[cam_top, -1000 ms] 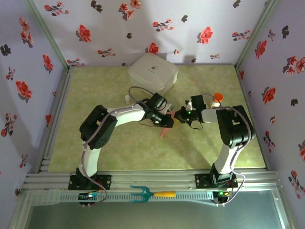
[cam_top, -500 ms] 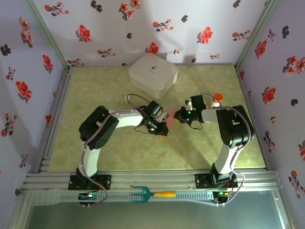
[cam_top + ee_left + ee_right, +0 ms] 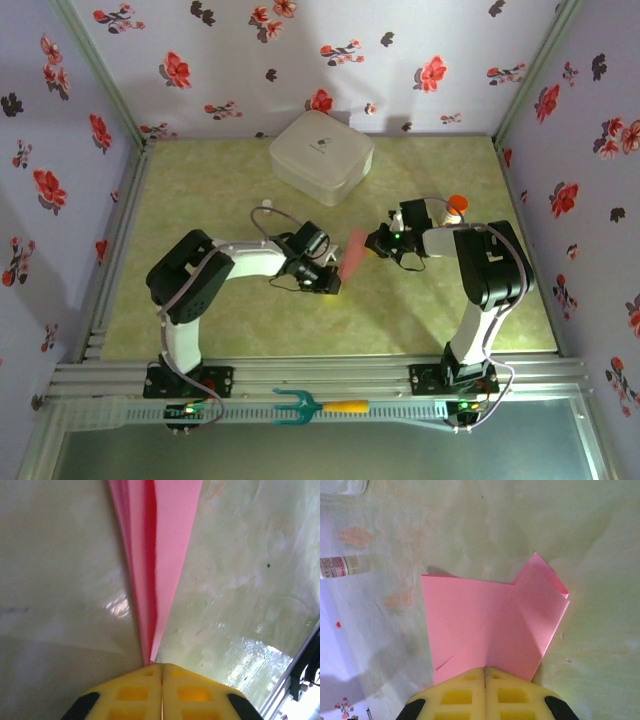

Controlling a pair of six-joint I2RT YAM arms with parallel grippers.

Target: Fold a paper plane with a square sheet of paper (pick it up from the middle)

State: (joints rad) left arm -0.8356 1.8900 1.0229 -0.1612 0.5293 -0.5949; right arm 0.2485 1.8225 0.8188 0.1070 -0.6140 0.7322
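Observation:
The square sheet of paper is folded into a slim pink paper plane that lies on the middle of the mat between my two grippers. My right gripper is shut on its wide end; in the right wrist view the folded flaps fan out from the closed yellow jaws. My left gripper is shut at the narrow end. In the left wrist view the paper tapers down to a tip that meets the left fingertip just beside the seam of the jaws, not clearly in it.
A white rounded box stands at the back of the green mat. An orange-capped bottle lies behind my right gripper and appears at the left edge of the right wrist view. A teal and yellow tool lies on the front rail.
My left gripper has slid back toward the near left along the paper to its tip, and its arm has drawn back left. The right gripper has held still.

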